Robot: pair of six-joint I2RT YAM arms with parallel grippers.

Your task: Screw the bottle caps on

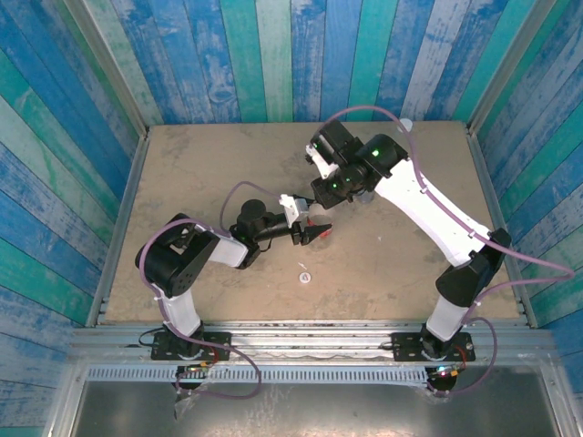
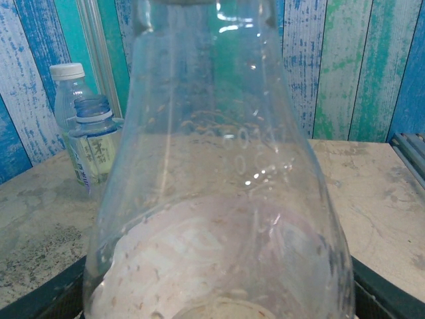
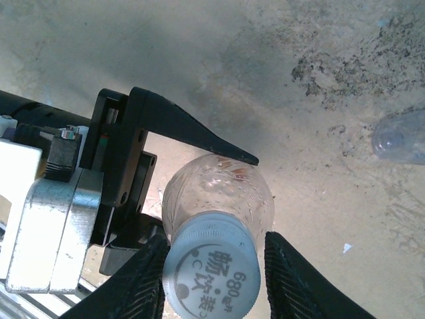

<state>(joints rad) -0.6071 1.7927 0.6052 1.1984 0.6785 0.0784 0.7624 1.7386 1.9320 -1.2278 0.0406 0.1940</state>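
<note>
My left gripper is shut on a clear bottle, with its black fingers on either side of the body. A pale blue-grey printed cap sits on the bottle's neck. My right gripper straddles this cap from above, open: one pad touches it and the other stands a little off. A loose white cap lies on the table in front of the held bottle. At the back stand a capped clear bottle and an uncapped one with a yellowish label.
A tan tabletop is boxed in by blue-green plank walls. A clear bluish bottle shape shows at the right edge of the right wrist view. A tiny white fleck lies on the table.
</note>
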